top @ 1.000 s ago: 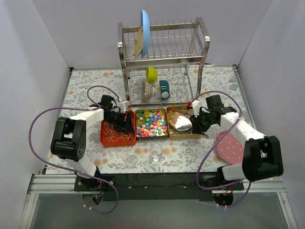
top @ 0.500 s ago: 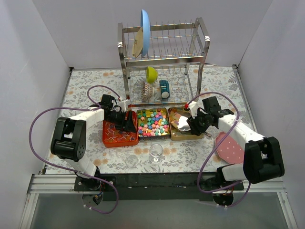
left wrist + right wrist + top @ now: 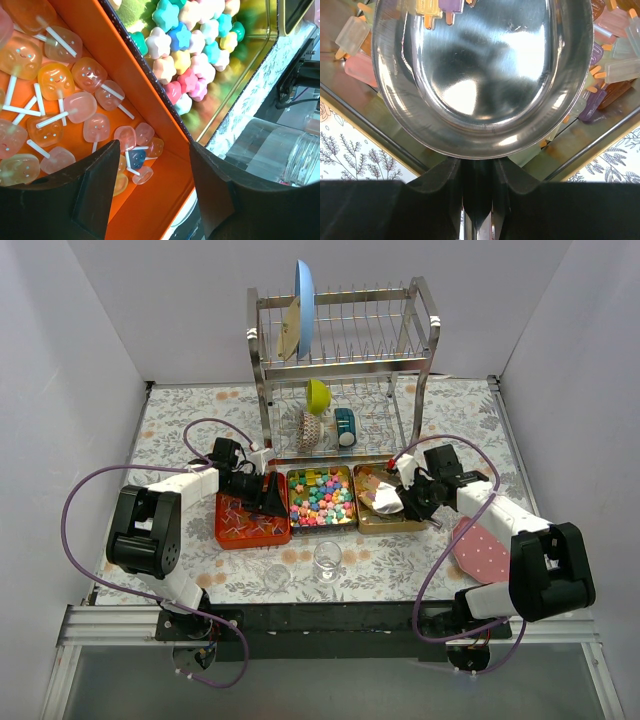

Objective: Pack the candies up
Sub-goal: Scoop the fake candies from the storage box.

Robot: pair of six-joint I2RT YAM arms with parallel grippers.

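Edged left slightly: right gripper [image 3: 477,172], clamped on spoon with a few candies in it; candies [image 3: 318,498] further left, unscooped. Left gripper [image 3: 152,147] parted, holding nothing.

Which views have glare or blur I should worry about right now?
Right wrist: bright glare patches and warped reflections on the spoon, which fills most of the frame. Left wrist: candies fairly sharp, but the glass at the right edge is soft. Top external: evenly lit, no harsh shadows.

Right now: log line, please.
left gripper: open, astride orange tin wall | right gripper: shut on spoon over gold tin | candies: in middle tin, a few in spoon
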